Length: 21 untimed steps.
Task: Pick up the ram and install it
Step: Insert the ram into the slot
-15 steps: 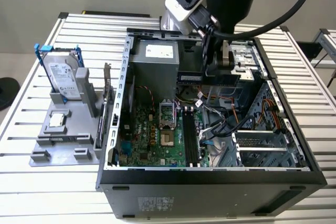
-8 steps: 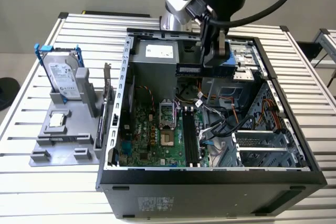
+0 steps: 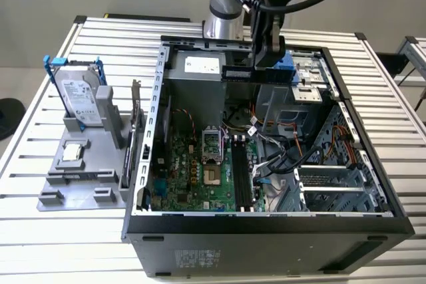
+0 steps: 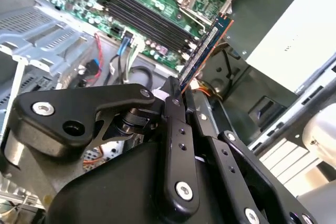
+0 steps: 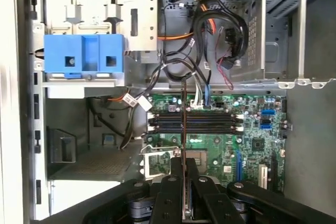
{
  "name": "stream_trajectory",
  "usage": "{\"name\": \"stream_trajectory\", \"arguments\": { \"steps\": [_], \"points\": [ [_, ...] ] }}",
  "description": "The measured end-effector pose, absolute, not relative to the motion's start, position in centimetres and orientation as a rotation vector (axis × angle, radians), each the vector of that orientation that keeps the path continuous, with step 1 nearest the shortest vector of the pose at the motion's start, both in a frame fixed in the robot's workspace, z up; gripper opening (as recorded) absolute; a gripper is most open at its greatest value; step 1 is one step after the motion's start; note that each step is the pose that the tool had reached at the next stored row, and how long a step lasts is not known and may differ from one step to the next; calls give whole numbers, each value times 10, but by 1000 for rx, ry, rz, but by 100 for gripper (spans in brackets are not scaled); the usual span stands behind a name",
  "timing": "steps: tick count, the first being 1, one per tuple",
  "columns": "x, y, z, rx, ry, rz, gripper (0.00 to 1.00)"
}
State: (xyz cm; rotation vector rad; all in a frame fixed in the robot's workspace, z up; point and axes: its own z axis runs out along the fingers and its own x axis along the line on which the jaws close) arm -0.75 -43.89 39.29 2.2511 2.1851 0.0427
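The hand [image 3: 261, 61] is clamped on the ram [image 3: 237, 72], which hangs in the upper middle of the exterior view, above the rear of the open computer case [image 3: 142, 184] and clear of the motherboard [image 3: 193, 171] below. There the ram lies about level, its long axis running across the frame and its free end pointing toward the exterior view's left.

In the second wrist view the black fingers [image 4: 173, 109] pinch 1 end of the ram [image 4: 207, 45]. The blue-faced stick juts straight out from them, away from the hand [image 4: 177, 92], toward the green board and its black memory slots [image 4: 142, 17].

In the first wrist view the ram [image 5: 183, 124] is seen edge-on as 1 thin line. It runs out from the hand [image 5: 183, 166] and crosses the memory slots [image 5: 210, 121] at about a right angle, with a blue plastic bay [image 5: 84, 53] off to the side.

The case stands on a pale, slatted metal surface [image 3: 60, 244]. At the exterior view's left, a grey fixture [image 3: 66, 194] on that surface holds an upright hard drive [image 3: 80, 98] in a blue-handled bracket and a small square processor chip [image 3: 72, 153]. Beyond the surface is a plain grey floor.
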Motion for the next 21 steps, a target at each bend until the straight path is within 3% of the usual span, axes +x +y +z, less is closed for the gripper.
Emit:
{"name": "stream_trajectory", "arguments": {
  "steps": [7,21],
  "points": [
    [-7,-421,393,2251,2185,42,0],
    [-7,-421,393,2277,2157,43,0]
  ]
}}
